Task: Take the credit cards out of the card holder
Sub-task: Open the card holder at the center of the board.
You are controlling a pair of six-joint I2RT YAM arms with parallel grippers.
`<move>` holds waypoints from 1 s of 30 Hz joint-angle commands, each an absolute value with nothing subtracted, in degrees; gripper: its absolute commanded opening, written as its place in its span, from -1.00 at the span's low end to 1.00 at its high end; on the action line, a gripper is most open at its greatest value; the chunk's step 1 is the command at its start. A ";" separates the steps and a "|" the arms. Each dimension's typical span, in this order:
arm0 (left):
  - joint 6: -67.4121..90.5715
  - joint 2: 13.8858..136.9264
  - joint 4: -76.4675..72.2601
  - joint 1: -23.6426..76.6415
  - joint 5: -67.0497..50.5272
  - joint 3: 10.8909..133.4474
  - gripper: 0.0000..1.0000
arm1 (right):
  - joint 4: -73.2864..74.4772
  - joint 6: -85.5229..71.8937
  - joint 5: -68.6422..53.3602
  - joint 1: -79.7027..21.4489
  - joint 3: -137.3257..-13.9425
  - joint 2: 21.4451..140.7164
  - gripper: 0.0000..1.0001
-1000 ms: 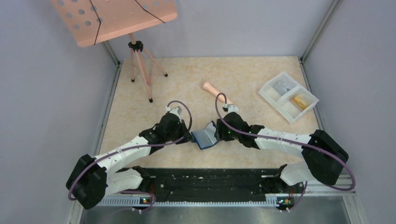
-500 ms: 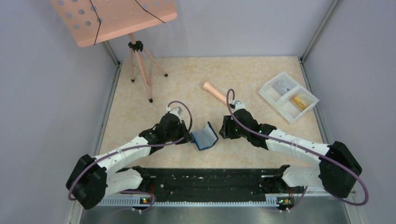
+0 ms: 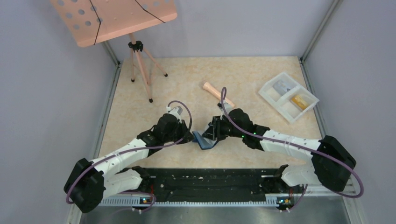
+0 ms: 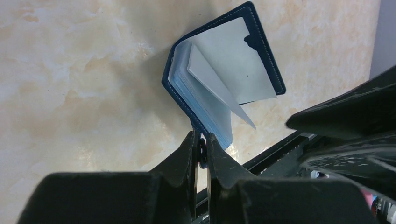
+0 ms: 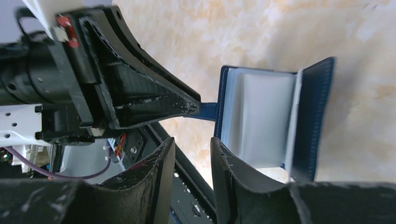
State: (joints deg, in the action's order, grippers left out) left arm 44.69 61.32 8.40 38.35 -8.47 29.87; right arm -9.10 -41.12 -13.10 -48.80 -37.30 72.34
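Now my left gripper (image 4: pixel 201 140) clamps the card holder (image 4: pixel 224 70); my right gripper (image 5: pixel 191 149), narrowly parted beside it, holds nothing.

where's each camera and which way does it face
Top external: above, behind the robot, looking down on the table; left arm and right arm show.
Left wrist: on the left arm, looking along the left tool, shut on the card holder by its tab; right arm at right.
Right wrist: looking along the open right tool at the card holder; left tool shows.
Shared: all show the card holder.
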 commanded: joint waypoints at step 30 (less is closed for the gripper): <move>44.21 58.87 4.67 38.16 -8.79 28.44 -1.00 | -11.83 -37.93 -10.06 -51.14 -39.65 86.53 -0.16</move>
State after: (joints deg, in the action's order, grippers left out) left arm 44.66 59.86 6.55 38.35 -9.37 28.97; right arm -10.33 -39.00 -10.44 -50.52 -37.60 86.13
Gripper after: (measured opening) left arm 0.132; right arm 0.419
